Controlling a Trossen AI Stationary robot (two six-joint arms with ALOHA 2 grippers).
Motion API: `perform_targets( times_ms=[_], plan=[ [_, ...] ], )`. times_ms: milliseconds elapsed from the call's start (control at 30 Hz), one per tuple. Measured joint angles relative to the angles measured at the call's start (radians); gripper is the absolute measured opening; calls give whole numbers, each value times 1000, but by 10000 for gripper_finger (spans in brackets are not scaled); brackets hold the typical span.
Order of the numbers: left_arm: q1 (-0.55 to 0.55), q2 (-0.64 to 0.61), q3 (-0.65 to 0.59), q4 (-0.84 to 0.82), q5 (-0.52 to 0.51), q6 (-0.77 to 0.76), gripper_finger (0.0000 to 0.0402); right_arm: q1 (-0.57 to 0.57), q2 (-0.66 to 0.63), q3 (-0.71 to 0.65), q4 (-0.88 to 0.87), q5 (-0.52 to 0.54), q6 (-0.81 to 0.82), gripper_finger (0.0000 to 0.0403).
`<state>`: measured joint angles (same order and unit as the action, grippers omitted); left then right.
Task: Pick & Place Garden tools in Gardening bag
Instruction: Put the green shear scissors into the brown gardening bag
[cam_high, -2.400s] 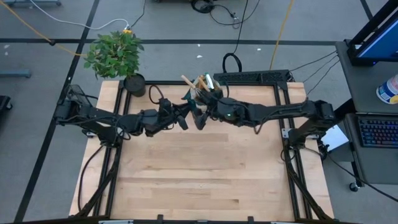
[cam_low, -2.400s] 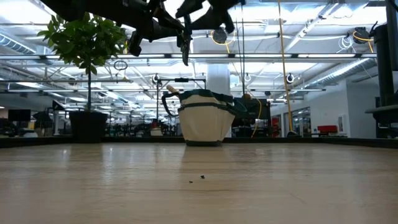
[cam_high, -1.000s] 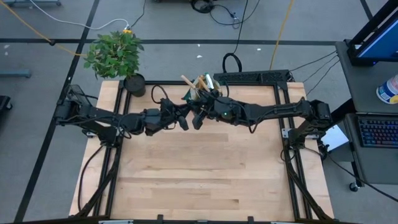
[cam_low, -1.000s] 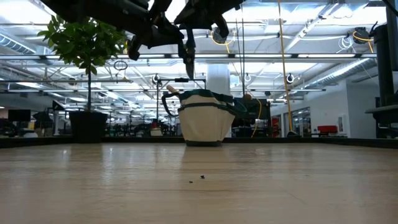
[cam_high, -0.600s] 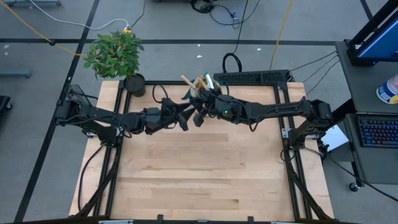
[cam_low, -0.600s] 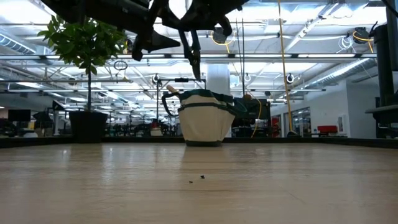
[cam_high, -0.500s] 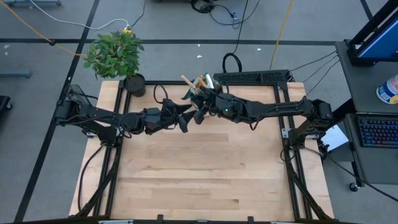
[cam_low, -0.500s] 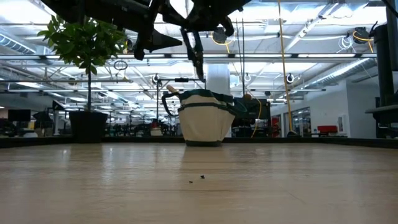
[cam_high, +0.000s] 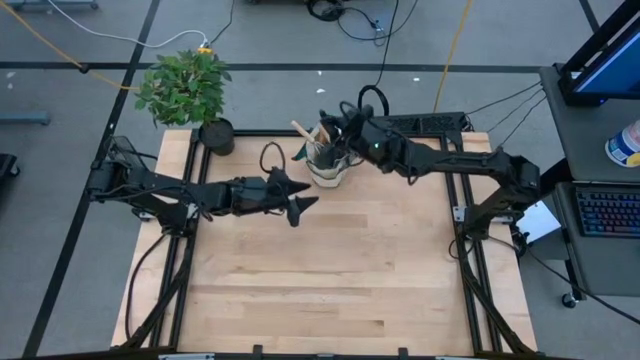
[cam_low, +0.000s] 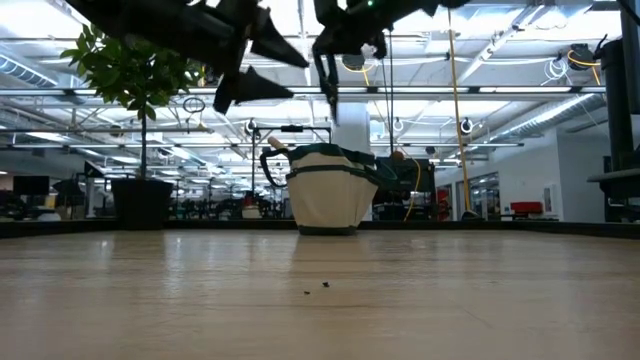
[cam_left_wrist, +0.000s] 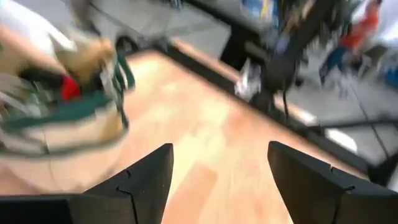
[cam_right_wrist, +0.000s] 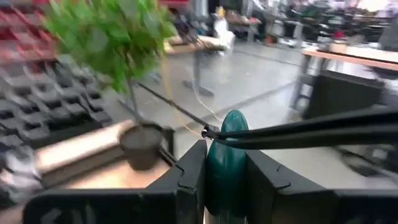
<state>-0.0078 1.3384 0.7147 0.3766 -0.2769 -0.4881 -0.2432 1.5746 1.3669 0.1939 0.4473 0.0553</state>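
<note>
The beige gardening bag (cam_high: 330, 168) (cam_low: 330, 200) stands at the table's far edge, with wooden tool handles (cam_high: 303, 131) sticking out of its top. My right gripper (cam_high: 330, 124) (cam_right_wrist: 225, 180) hovers over the bag, shut on a slim dark garden tool (cam_low: 328, 92) with a green part. My left gripper (cam_high: 305, 208) (cam_low: 298, 80) (cam_left_wrist: 217, 168) hangs open and empty just left of and nearer than the bag, high above the table. My right gripper pinches the tool's green rounded part (cam_right_wrist: 225, 149) between its two fingers. The fingers lie roughly level and point toward the table's left. The tool's dark slim end (cam_low: 330, 105) hangs below the gripper, clear of the bag's top.
A leafy potted plant (cam_high: 185, 85) in a black pot (cam_low: 140, 200) stands at the far left corner. The bag's black loop handle (cam_low: 275, 155) rises on its left side. Bare wood (cam_high: 330, 280) fills the table's middle and near half.
My left gripper has opened and let go of the dark tool, staying near the bag's left side. My right gripper has closed on the tool and carried it toward the table's far edge until it hangs over the bag.
</note>
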Motion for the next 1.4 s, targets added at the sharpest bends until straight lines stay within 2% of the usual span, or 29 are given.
perform_targets(
  times_ms=[100, 200, 533, 700, 1067, 1400],
  plan=[
    [0, 0, 0, -81, 53, -39, 268, -32, 11, -45, 111, -107, 23, 60],
    [0, 0, 0, -150, 86, -93, 269, -51, 23, -91, 193, -163, 59, 60],
    [2, 0, 0, -179, 94, -119, 269, -81, 31, -277, 431, -164, 56, 60],
    [2, 0, 0, -161, 94, -120, 269, -88, 32, -306, 491, -164, 56, 60],
    [4, 0, 0, -159, 93, -124, 269, -99, 32, -306, 531, -163, -47, 60],
    [4, 0, 0, -165, 93, -120, 269, -111, 11, -240, 359, -163, -110, 60]
  ],
)
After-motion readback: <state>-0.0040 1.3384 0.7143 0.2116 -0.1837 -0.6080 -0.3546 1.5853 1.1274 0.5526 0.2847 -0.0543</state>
